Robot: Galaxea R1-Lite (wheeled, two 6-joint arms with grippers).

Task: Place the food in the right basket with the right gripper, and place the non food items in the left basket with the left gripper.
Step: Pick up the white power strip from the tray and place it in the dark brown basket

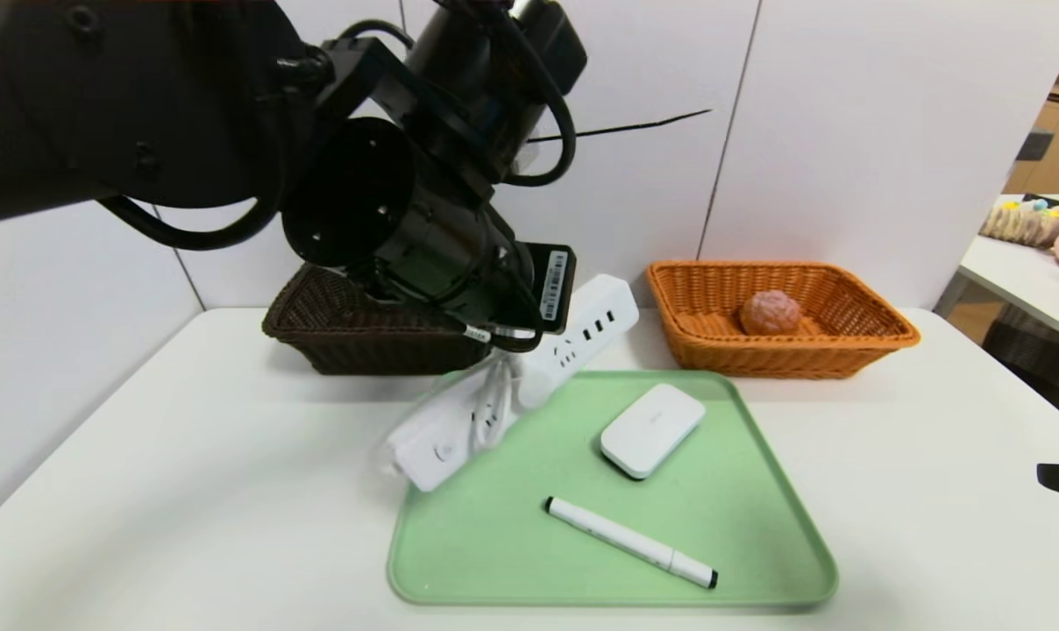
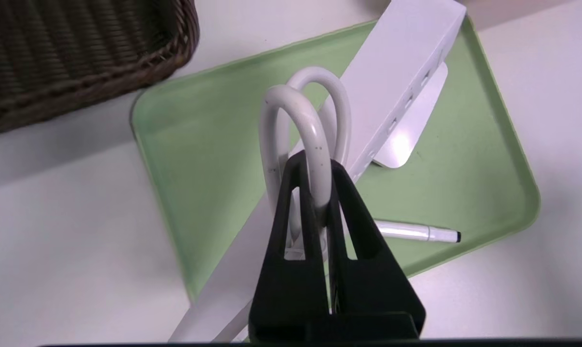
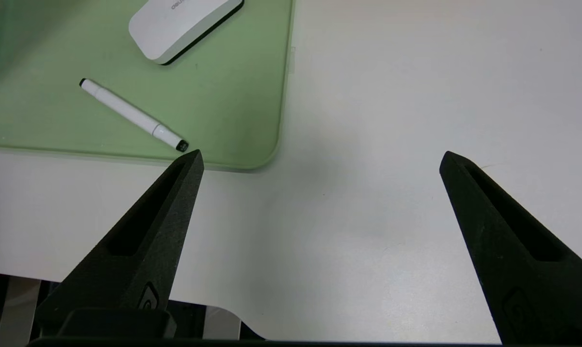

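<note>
White power strip point(image 1: 512, 386) hangs tilted over green tray point(image 1: 494, 543), beside dark basket point(image 1: 354, 337) | left tool point(image 2: 315, 188) clenched on its cord loop point(image 2: 296, 120) | advice: lift until trailing end clears basket rim | right tool point(image 3: 320, 159) released, parked beyond tray.

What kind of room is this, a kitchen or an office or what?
Probably an office or lab set up for sorting practice: a plain white table against bare panel walls, two wicker baskets, and a green tray of office bits.
</note>
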